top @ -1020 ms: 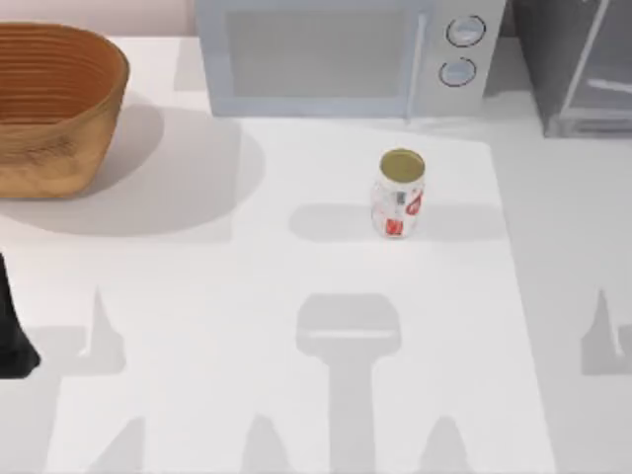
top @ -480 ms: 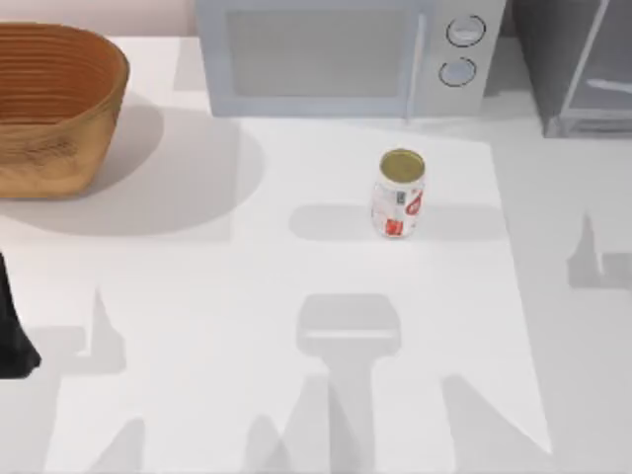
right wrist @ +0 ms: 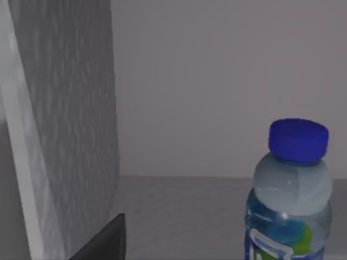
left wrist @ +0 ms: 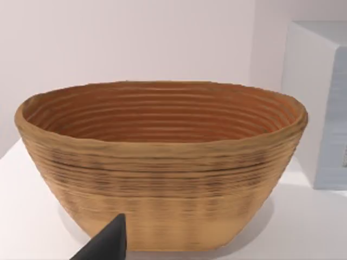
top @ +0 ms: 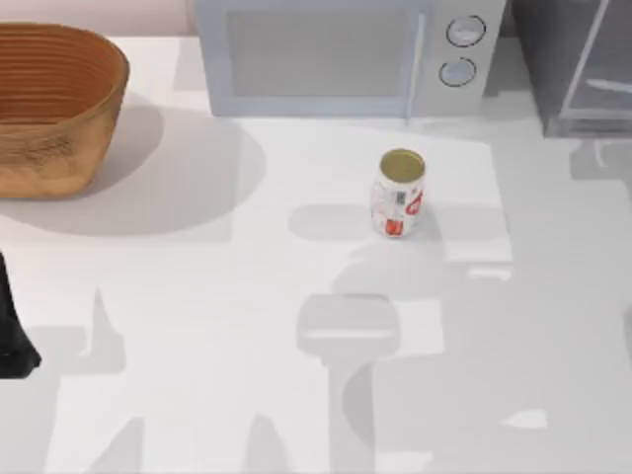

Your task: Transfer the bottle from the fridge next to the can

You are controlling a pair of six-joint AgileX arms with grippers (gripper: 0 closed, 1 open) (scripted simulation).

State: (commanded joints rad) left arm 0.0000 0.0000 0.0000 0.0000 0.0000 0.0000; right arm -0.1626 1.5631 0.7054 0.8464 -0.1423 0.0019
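Observation:
The can point(top: 399, 193), white with red markings and a dull gold top, stands upright mid-table in front of the microwave. At the back right corner is the dark grey fridge point(top: 578, 64) with its pale-framed door. In the right wrist view the bottle point(right wrist: 290, 200), clear with blue liquid and a blue cap point(right wrist: 298, 139), stands upright on a grey floor beside a speckled grey wall point(right wrist: 70, 119). A dark tip of my right gripper point(right wrist: 103, 241) sits low in that view, short of the bottle. My left gripper point(left wrist: 108, 244) faces the basket, its arm point(top: 12, 326) parked at the table's left edge.
A woven brown basket point(top: 49, 109) sits at the back left and looms close in the left wrist view point(left wrist: 162, 162). A light grey microwave point(top: 336, 54) with two round knobs stands at the back centre, between the basket and the fridge.
The right arm's shadow has swept across the table's right half toward the fridge at the back right. The can and the left arm have not moved.

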